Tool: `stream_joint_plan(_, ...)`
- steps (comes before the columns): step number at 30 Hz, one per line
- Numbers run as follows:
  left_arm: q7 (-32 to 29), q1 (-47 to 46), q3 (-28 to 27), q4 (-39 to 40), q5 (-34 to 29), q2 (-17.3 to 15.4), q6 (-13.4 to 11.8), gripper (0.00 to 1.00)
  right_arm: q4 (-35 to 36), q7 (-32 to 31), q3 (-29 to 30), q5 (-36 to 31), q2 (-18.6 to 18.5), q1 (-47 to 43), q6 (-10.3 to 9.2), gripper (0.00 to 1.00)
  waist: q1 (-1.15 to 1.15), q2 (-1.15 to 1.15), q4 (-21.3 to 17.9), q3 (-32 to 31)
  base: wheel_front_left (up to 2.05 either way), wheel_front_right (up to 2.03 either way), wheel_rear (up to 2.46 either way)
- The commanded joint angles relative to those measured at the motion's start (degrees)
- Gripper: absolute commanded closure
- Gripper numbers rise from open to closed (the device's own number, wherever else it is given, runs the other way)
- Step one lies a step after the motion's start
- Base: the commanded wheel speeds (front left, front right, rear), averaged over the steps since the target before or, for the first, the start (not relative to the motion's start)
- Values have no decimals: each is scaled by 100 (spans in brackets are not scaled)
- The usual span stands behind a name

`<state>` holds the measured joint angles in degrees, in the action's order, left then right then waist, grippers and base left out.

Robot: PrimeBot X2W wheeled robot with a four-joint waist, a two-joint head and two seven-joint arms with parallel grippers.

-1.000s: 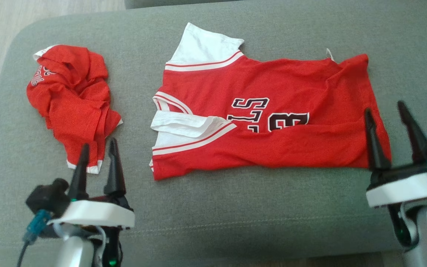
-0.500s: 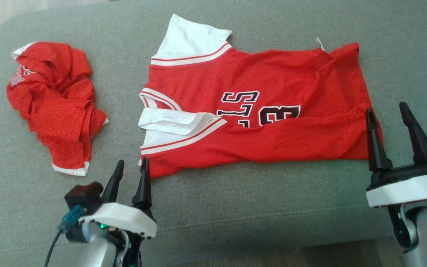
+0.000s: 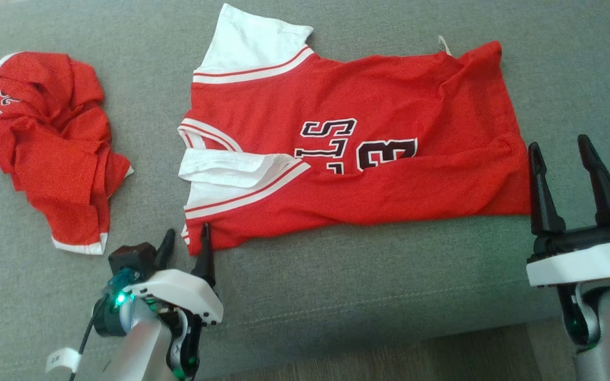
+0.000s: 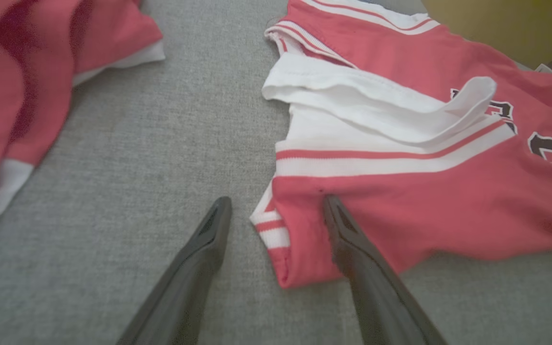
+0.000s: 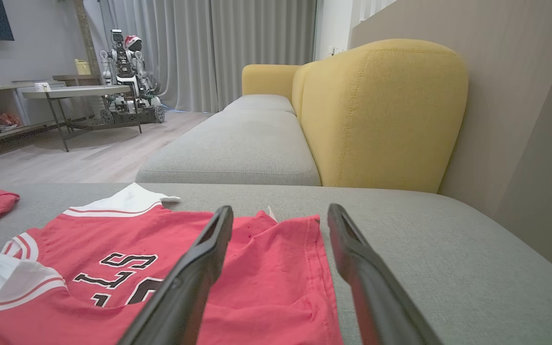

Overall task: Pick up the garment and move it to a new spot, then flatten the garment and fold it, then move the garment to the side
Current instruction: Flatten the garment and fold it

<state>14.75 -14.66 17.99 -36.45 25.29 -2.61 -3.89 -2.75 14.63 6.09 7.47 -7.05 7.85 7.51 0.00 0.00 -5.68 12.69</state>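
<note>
Lower left of head view: left gripper (image 3: 187, 230) jaws spread, grasping nothing, straddling the near left corner of the red jersey (image 3: 347, 159), with one finger over fabric and the other over the grey cushion (image 3: 337, 296). Lower right: right gripper (image 3: 558, 143) jaws also apart and empty, beside the jersey's right edge. Jersey lies spread across frame centre with one white sleeve folded over; crumpled red garment (image 3: 45, 143) at upper left, apart from it.
</note>
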Motion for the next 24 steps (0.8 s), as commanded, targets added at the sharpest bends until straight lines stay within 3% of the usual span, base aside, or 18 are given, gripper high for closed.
stream_joint_plan(1,25,-170,-106,-33,16,-27,-43,0,207,37,-76,-45,12,150,-2,0,0,0,-13,5,0,0,0)
stream_joint_plan(8,-6,-385,85,-656,-63,-27,-95,0,201,37,-50,-72,33,165,-2,0,0,0,-29,16,0,0,0)
stream_joint_plan(9,-39,-414,130,-729,-49,-27,-66,57,199,37,-42,-77,35,167,-2,0,0,0,-24,16,0,0,0)
stream_joint_plan(10,-62,-445,179,-787,-44,-27,-33,100,196,37,-30,-83,37,166,-2,0,0,0,-16,14,0,0,0)
stream_joint_plan(15,-43,-546,260,-851,-41,-27,32,100,89,37,23,-84,86,164,-2,0,0,0,29,-2,0,0,0)
stream_joint_plan(18,5,-578,122,-674,-42,-38,-55,100,-175,37,-12,82,181,148,-2,0,0,0,76,-30,0,0,0)
stream_joint_plan(24,22,-379,-272,202,-259,-117,-231,100,-1103,-45,45,306,327,244,-2,0,0,0,193,-62,0,0,0)
